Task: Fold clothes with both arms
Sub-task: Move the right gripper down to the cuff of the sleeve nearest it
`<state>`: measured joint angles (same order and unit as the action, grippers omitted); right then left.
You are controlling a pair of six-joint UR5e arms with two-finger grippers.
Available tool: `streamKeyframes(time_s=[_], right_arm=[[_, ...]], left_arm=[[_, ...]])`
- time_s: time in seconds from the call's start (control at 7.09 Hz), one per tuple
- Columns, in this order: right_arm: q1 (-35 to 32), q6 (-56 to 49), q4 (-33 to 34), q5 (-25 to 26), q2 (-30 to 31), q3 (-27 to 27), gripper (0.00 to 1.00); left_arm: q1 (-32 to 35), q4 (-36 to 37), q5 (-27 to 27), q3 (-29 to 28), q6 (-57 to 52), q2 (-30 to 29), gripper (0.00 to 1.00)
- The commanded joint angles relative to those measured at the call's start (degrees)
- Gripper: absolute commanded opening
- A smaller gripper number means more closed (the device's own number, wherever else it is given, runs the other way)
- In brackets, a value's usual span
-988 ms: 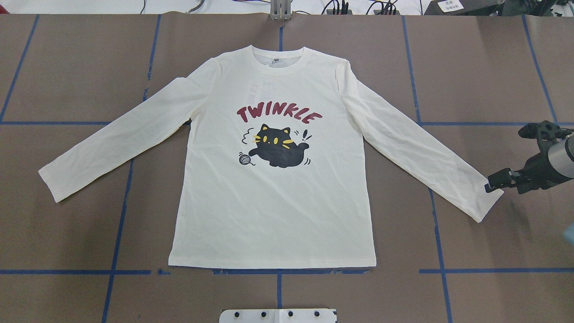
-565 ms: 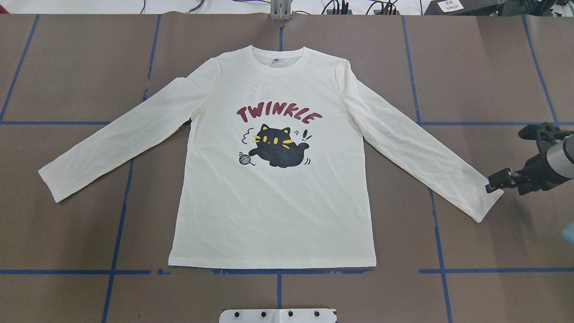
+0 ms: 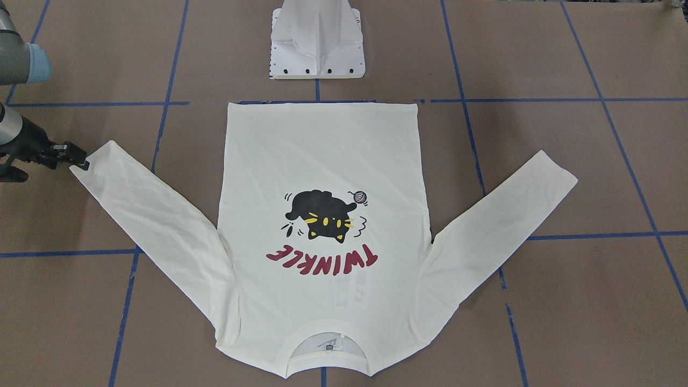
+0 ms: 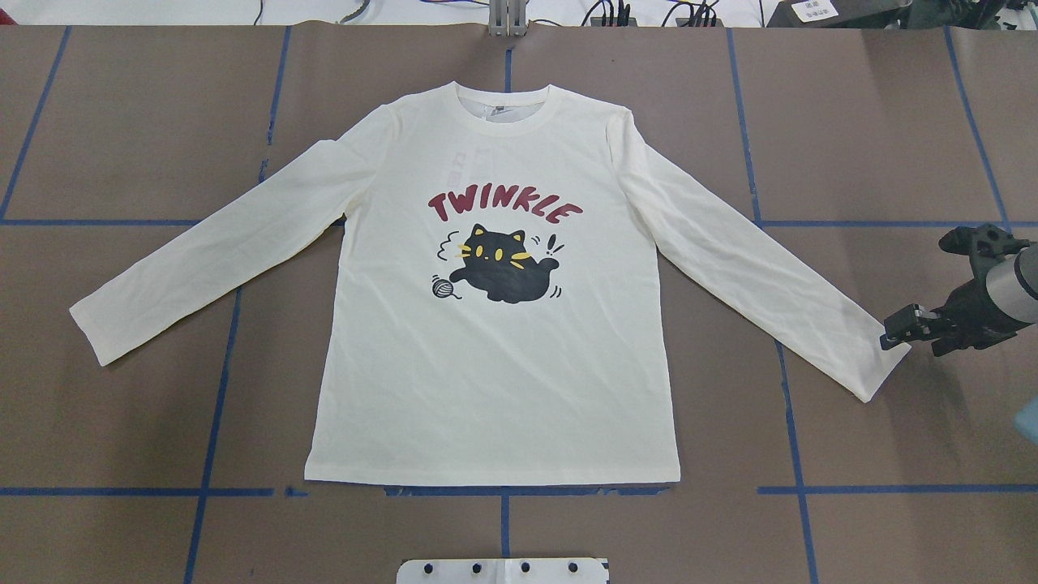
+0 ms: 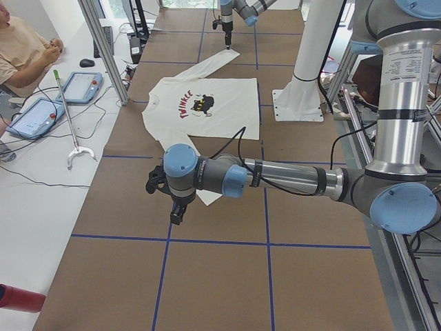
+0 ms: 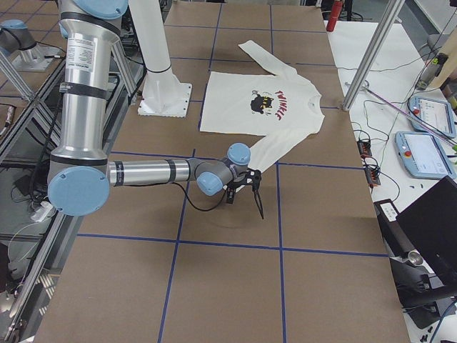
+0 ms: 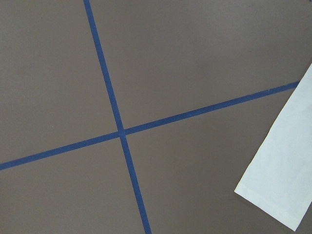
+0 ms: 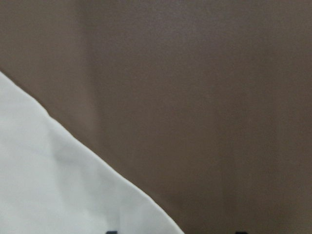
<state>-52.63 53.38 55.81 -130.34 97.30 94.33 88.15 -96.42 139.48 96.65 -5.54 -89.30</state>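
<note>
At the table's right end, the right gripper (image 4: 895,330) sits low at the corner of the right cuff (image 4: 880,369), fingers parted and gripping nothing. Across the table, the left gripper (image 5: 175,215) hangs near the left cuff (image 7: 278,180); it holds nothing, but whether it is open or closed cannot be told. Between them the cream T-shirt (image 4: 495,389) lies flat on the brown table (image 4: 851,122), print up, sleeves spread, hem toward the white pedestal (image 4: 503,571).

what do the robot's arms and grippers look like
Left arm and right arm: grey-silver tubes, light-blue joint caps, printed labels on the upper links, loose black cables. Left gripper and right gripper: black, two slim fingers.
</note>
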Motion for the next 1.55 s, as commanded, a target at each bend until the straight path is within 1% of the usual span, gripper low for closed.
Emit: streamKeyframes(time_s=[0.0,0.14,0.28,0.56,0.71,0.85,0.99,1.13,1.27,1.41], right_arm=[[0.3,0.1,0.0,0.0,-0.1,-0.1,0.68],[0.4,0.7,0.0,0.0,-0.2,0.0,0.37],[0.4,1.0,0.0,-0.1,-0.9,0.0,0.0],[0.4,0.9,0.0,-0.5,-1.2,0.1,0.0],[0.4,1.0,0.1,-2.4,-1.3,0.7,0.0],[0.4,2.9,0.6,-6.4,-1.7,3.2,0.0],[0.3,11.4,0.7,-6.8,-5.9,5.1,0.0],[1.7,21.9,0.8,-6.2,-12.7,4.9,0.0],[4.0,29.9,2.3,-4.3,-19.4,3.9,0.0],[5.7,36.0,10.7,-0.2,-30.0,2.3,0.0]], left_arm=[[0.0,0.0,0.0,0.0,-0.1,0.0,1.0],[0.0,0.0,-0.1,-0.1,-0.1,0.0,1.0],[0.0,0.0,-0.2,-0.1,-0.1,0.0,1.0],[0.0,0.0,-0.2,-0.1,-0.1,0.0,1.0],[0.0,0.0,-0.2,-0.1,-0.1,0.0,1.0],[0.0,0.0,-0.2,-0.1,-0.1,0.0,1.0],[0.0,0.0,-0.2,0.0,-0.1,0.0,1.0],[0.0,0.0,-0.2,0.0,-0.1,0.0,1.0],[0.1,-0.2,-0.2,0.2,-0.1,0.0,1.0],[0.0,-0.7,-0.2,0.1,0.0,0.0,1.0]])
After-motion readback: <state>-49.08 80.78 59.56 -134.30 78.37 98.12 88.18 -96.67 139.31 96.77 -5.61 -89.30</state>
